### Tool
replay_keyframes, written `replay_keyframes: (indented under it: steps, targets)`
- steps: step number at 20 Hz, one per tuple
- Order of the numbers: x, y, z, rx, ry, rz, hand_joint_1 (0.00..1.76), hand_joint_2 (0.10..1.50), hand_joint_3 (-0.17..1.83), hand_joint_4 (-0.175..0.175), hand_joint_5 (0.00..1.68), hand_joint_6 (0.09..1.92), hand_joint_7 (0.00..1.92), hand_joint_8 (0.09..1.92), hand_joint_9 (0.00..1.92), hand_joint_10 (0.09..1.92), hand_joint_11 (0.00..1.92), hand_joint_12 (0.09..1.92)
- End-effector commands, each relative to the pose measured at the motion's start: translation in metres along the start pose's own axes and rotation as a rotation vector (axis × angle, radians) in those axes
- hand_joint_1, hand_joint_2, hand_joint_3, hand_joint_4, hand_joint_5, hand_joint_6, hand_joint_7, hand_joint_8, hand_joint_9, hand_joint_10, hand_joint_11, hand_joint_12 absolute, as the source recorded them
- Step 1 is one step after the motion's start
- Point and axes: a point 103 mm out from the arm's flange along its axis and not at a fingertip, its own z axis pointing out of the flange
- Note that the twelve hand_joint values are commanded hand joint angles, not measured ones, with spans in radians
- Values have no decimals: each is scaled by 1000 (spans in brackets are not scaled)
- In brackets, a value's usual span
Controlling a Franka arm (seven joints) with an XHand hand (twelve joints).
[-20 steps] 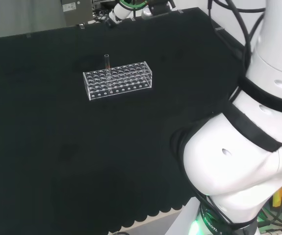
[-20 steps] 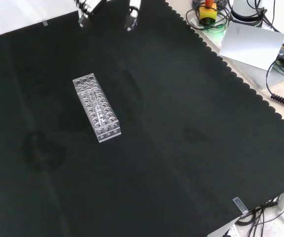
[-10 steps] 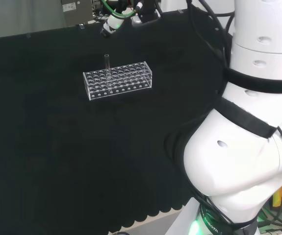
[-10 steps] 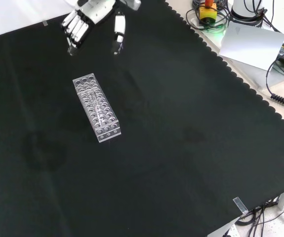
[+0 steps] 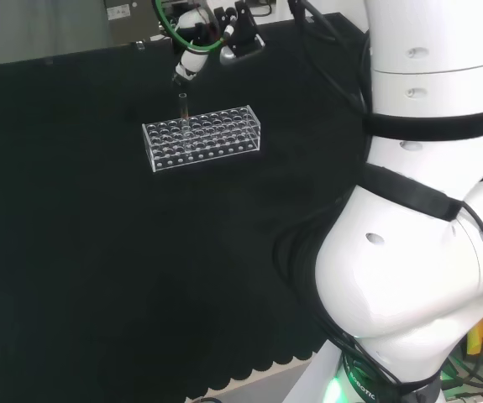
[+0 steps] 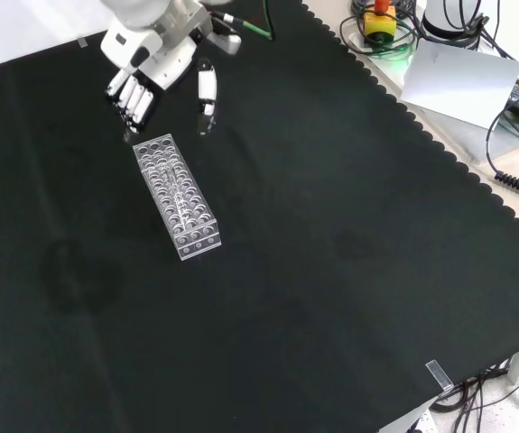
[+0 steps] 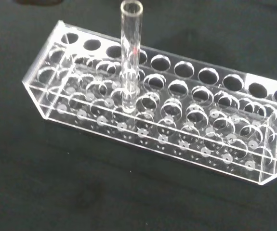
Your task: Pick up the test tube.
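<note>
— Any print legible on the bench?
— Only on the arm. The rack [image 7: 157,120] and the tube [image 7: 130,57] are clear, unmarked as far as the wrist view goes: no graduations, no numbers by the holes.
— The grey box [image 5: 132,10] at the back, head view?
— It carries a small white label, too small to read.
— The white sheet [image 6: 462,79] at top right, front view?
— Blank on the side facing up.
— The arm [image 5: 426,210]?
— Plain white links with black bands; lettering partly legible on the dark ring at the base.
</note>
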Motion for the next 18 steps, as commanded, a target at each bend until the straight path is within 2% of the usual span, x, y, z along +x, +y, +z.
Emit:
replay_keyframes:
  steps: [1,6,13,18]
  targets:
    - [3,20,27,60,-64,-17,668,853,250,-101,419,87,428,835,358,876,76,1589]
    - [5,32,41,76,-87,-28,684,844,270,-99,455,87,478,818,414,850,103,1575]
    - [0,37,46,74,-81,-39,705,832,296,-99,490,92,585,808,486,816,139,1556]
    - [9,52,55,84,-127,-39,726,815,323,-101,534,130,723,801,572,780,163,1543]
